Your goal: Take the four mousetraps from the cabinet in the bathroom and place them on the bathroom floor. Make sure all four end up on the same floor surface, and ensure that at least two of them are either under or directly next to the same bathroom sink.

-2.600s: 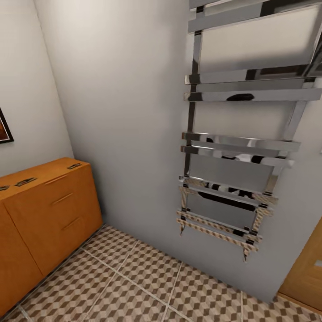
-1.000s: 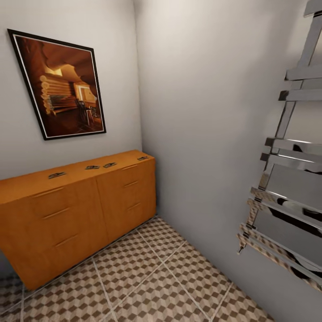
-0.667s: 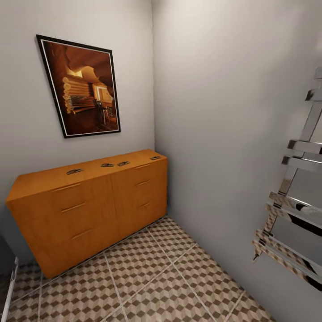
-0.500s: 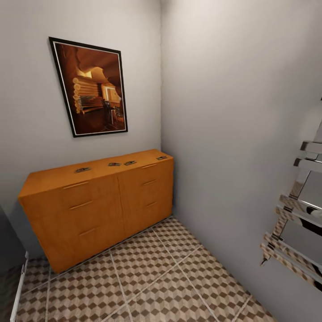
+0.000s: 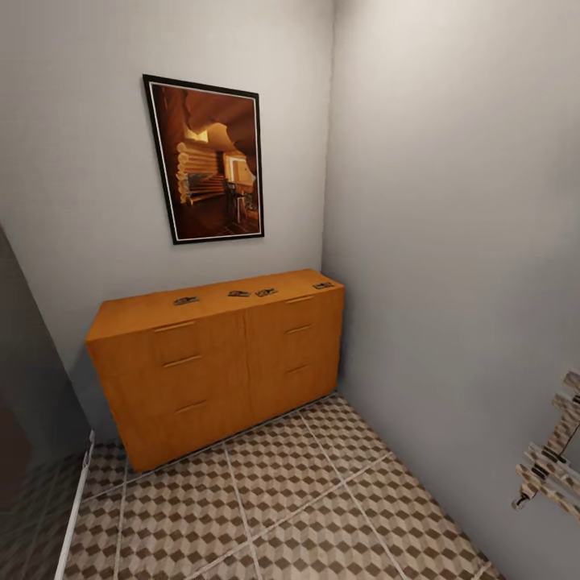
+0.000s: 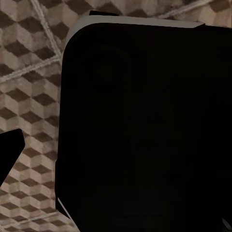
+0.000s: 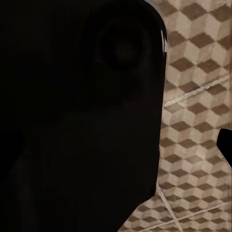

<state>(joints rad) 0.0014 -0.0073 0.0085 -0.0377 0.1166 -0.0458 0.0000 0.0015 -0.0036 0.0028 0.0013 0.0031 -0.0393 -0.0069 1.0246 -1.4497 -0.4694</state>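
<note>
Fingers on both arms are lost behind dark housing in my wrist views, so I cannot tell their state. Four small flat wooden mousetraps [image 5: 186, 301] [image 5: 238, 294] [image 5: 266, 292] [image 5: 323, 285] lie atop the orange-brown wooden cabinet [image 5: 217, 362], well apart from me; driving in carelessly on the cube-patterned tiled bathroom floor [image 5: 282, 499] could bump it and scatter them.

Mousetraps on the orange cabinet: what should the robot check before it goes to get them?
1. All four mousetraps in sight: ok. One, two close together, and one near the right end lie on top of the cabinet.
2. Traps reachable without opening drawers: ok, they sit on the top surface.
3. Path to the cabinet: ok, the bathroom floor in front shows only tiles.
4. Close enough to grasp: not ok, the cabinet is still across the floor.
5. Grippers open and ready: cannot tell, the wrist views are mostly blocked by a dark body.
6. Sink located for placing: cannot tell from these views.
</note>
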